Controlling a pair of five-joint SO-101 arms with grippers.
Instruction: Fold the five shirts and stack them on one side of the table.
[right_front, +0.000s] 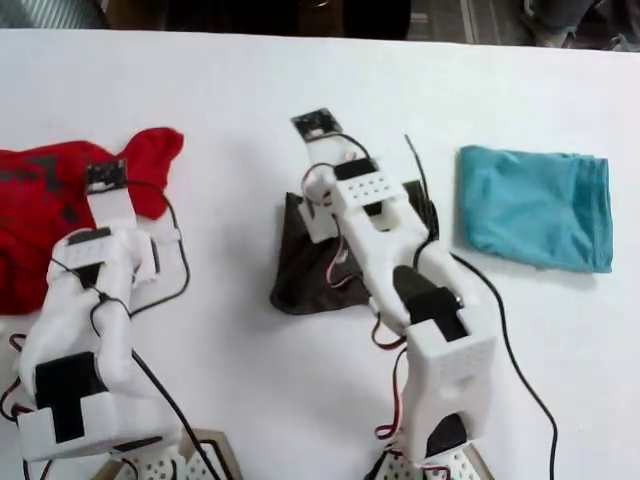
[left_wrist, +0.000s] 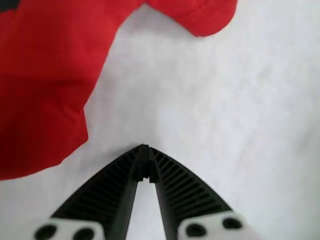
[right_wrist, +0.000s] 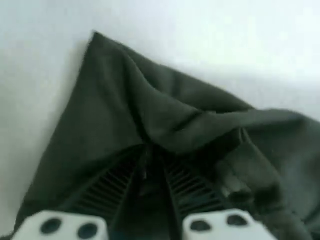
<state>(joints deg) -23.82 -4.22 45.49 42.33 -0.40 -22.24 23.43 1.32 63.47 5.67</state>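
Table: flat white tabletop (right_front: 240, 90), spanning nearly the whole high view.
Background: dark strip of room (right_front: 300, 15) beyond the table's far edge.
Far-left corner: grey ribbed object (right_front: 50, 12) behind the table.

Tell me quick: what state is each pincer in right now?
Left pincer: closed, empty, beside the red shirt.
Right pincer: closed on the dark shirt.

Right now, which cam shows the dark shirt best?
Right wrist view: the dark shirt lies close up, folds and corner plain, bunched at the right gripper. High view: the right arm covers part of it. Left wrist view faces the red shirt.
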